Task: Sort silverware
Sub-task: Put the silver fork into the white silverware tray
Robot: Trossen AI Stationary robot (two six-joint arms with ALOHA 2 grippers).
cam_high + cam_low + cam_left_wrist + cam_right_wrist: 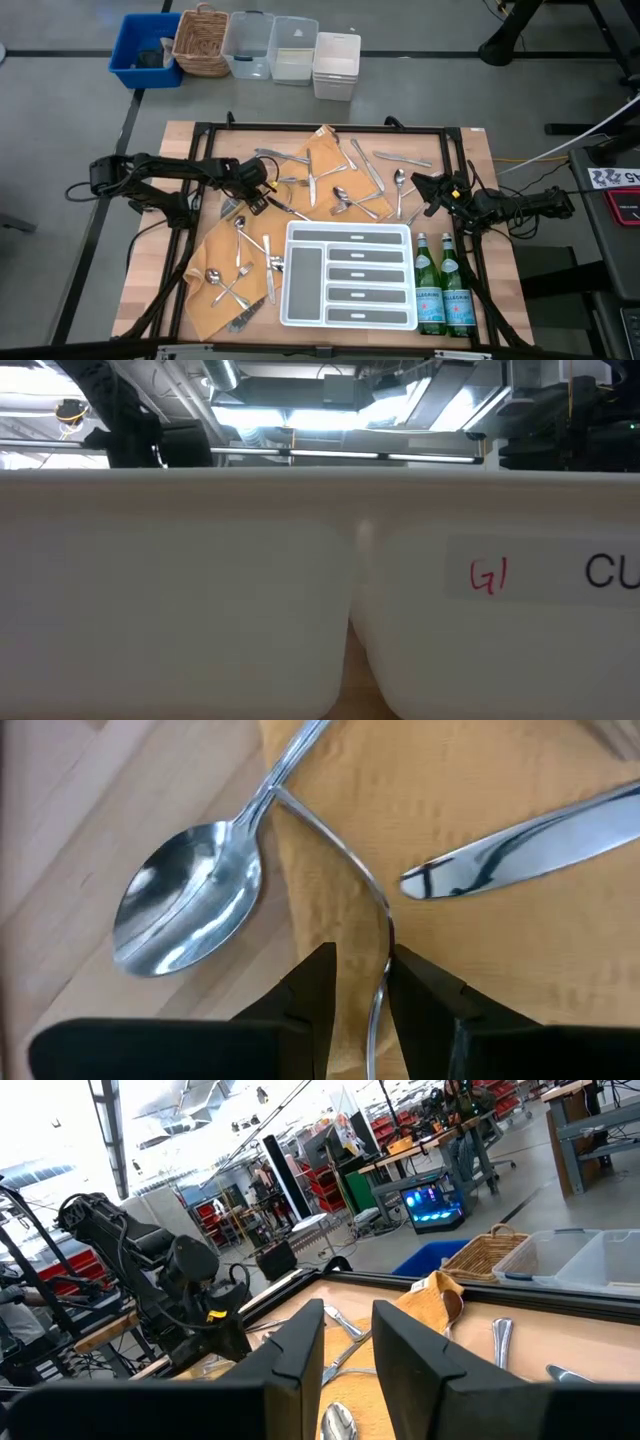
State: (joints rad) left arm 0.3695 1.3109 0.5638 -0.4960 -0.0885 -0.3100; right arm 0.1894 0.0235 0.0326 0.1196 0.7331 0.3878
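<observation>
Two dark arms reach in over the wooden table (pixel 480 150) in the high view, where the shiny silver-metal forks, spoons and knives (pixel 340 185) lie scattered over a mustard-yellow cloth (pixel 225 260) and the bare wood behind the white divided plastic tray (pixel 348 275); the left gripper (pixel 262 190) sits low at the left edge of that scatter, the right gripper (pixel 425 190) waits near its right edge, just beside a spoon, and two green glass bottles (pixel 445 285) stand right of the tray. Low view: white container walls (pixel 200 600) fill nearly everything, with red and black lettering on a label, and no silverware shows. Left wrist view: the left gripper (pixel 360 990) has its two dark fingers (pixel 312 995) slightly apart, straddling the thin curved handle of one utensil (pixel 378 920) on the cloth, which touches the right-hand finger; a spoon (pixel 190 905) lies just beside on the wood and a knife tip (pixel 520 845) nearby. Right wrist view: the right gripper (pixel 348 1345) hangs with fingers parted above the table, several pieces of silverware lying ahead of it.
</observation>
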